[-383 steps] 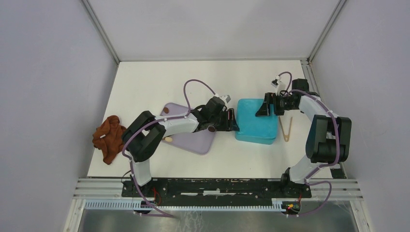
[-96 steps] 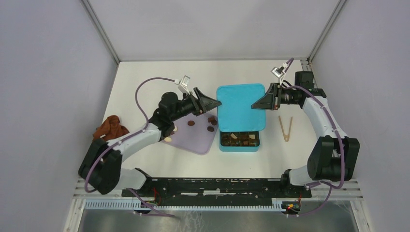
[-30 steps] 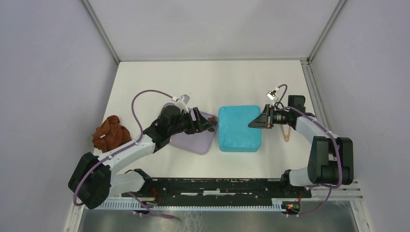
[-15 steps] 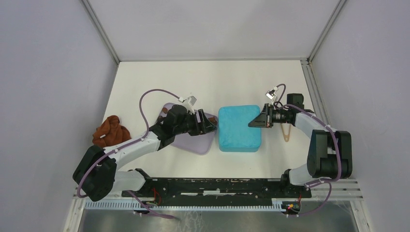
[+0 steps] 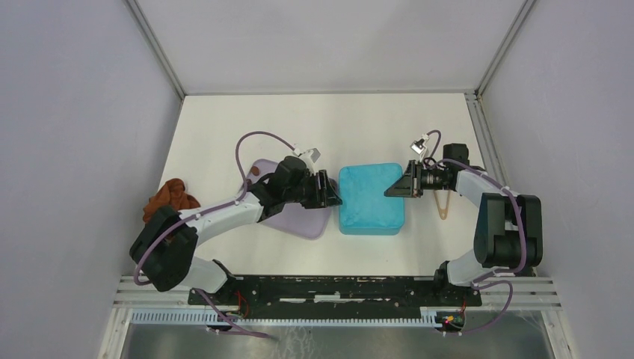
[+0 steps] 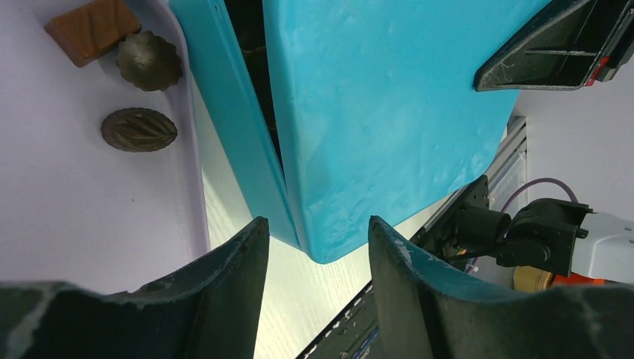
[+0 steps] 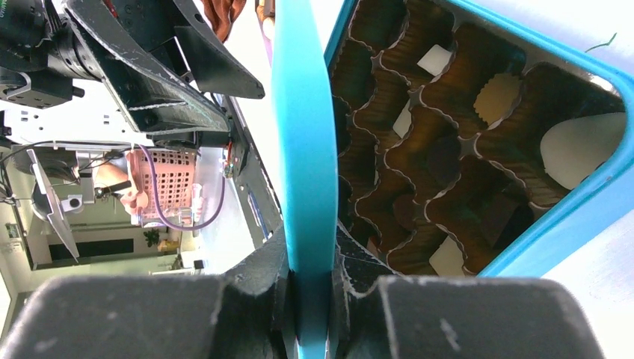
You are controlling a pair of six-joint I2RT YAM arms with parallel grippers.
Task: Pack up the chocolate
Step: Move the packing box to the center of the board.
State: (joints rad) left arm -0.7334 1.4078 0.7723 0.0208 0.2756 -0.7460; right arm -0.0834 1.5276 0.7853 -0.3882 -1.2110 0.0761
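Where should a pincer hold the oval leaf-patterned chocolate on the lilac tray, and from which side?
Probably its two long flanks, from straight above: the oval chocolate lies flat on the tray, narrow across, with bare space beside it.

Soft, even light is falling from above; the arms are casting only faint shadows on the white table. In the left wrist view a pale sheen is showing on the teal lid, and both wrist views are blurring along the bottom edge.
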